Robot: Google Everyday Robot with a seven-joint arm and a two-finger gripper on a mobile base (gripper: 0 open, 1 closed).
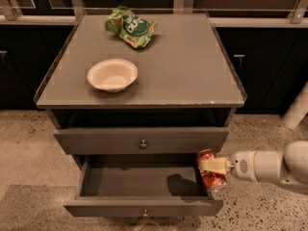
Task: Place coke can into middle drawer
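The coke can (211, 177) is a small red can, held tilted in my gripper (212, 166), whose pale fingers (215, 165) are shut around its middle. The white arm (269, 166) reaches in from the right. The can hangs at the right end of the middle drawer (142, 207), which is pulled out and shows a dark bare floor. The can sits just over the drawer's right rim, and its shadow falls on the drawer floor to its left. The closed drawer front (140, 139) with a round knob is just above.
On the cabinet top (183, 71) stand a white bowl (112, 74) and a green chip bag (131, 27) at the back. Dark cabinets line the back wall. Speckled floor lies to both sides. Part of my white arm shows at the right.
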